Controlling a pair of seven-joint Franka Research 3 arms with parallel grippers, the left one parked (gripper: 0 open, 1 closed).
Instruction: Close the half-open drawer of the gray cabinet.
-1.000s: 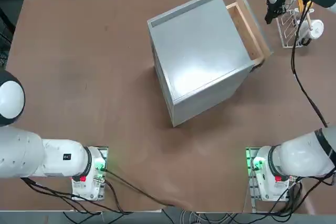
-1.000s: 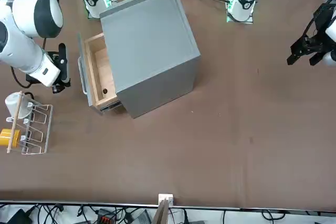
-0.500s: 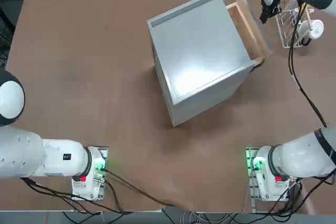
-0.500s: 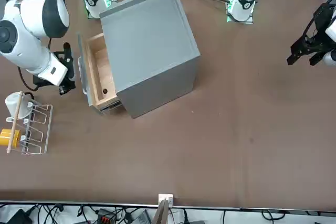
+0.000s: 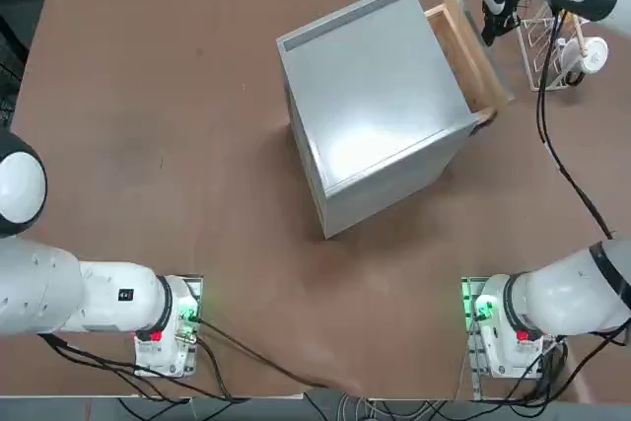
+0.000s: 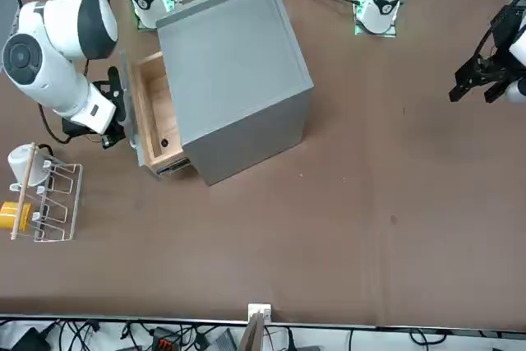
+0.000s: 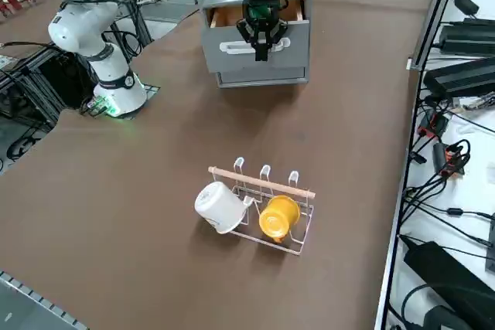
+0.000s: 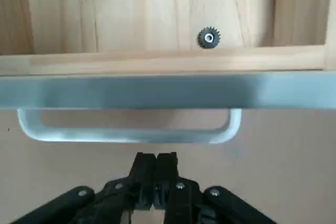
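So far the drawer [image 8: 157, 59] still juts from the gray cabinet [image 7: 263, 75], the empty right claw [image 8: 156, 157] pinched together near its handle [image 8: 131, 135], all the pushing left.

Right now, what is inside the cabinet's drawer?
Two small black toothed gears lie on the drawer's bare wooden floor. The part still under the gray cabinet's top is covered, so I can't tell there.

soft overhead light leaves a pale glare on the gray cabinet's [image 5: 380, 96] top.
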